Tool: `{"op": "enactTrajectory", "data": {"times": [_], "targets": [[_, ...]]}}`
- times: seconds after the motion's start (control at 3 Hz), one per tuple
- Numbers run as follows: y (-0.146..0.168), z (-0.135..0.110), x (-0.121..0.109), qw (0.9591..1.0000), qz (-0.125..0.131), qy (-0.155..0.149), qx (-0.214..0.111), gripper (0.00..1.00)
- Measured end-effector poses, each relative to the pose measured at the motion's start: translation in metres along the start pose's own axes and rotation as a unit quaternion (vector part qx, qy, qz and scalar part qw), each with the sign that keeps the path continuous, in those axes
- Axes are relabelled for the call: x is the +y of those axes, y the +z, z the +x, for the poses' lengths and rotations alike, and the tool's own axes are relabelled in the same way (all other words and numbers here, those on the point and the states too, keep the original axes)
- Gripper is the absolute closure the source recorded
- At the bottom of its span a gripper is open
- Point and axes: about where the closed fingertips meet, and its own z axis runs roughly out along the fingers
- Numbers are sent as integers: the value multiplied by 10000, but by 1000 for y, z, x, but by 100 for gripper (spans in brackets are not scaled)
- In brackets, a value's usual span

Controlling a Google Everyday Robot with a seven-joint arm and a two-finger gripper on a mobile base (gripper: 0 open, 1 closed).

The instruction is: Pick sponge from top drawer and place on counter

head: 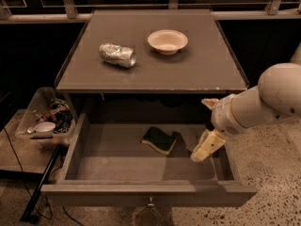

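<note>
Dark panes and metal rails back a grey-brown cabinet whose counter (202,74) carries a crushed silver can (117,55) toward its left edge and a pale bowl (167,41) near the middle of its far edge. The near edge of the counter is bare. Below it the top drawer (117,166) stands pulled open. The sponge (159,140), green side up over yellow foam, lies on the drawer floor a little right of centre and closer to the back edge than to the front. The robot's white arm (263,102) reaches in from the right. Its gripper (201,128) hangs over the drawer's right edge, just beside the sponge but apart from it, with its two pale fingers (208,146) spread wide and holding nothing. A clear plastic bin (33,112) of odds and ends sits on the floor off the drawer's left side. Judging by the scene, the task is in its early stretch: the drawer is open and the gripper is near. The grasp, the lift clear of the drawer's low walls and the placing on the counter are all left to do. The next move would seem to call for sliding left over the sponge and coming down squarely on it.
</note>
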Motion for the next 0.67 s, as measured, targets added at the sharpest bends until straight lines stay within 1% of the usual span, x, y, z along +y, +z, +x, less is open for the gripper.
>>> {"op": "enactTrajectory", "data": {"times": [0.33, 0.67], "targets": [[49, 23, -21, 9999, -51, -51, -131, 0], [62, 17, -16, 9998, -109, -38, -178, 0]]}}
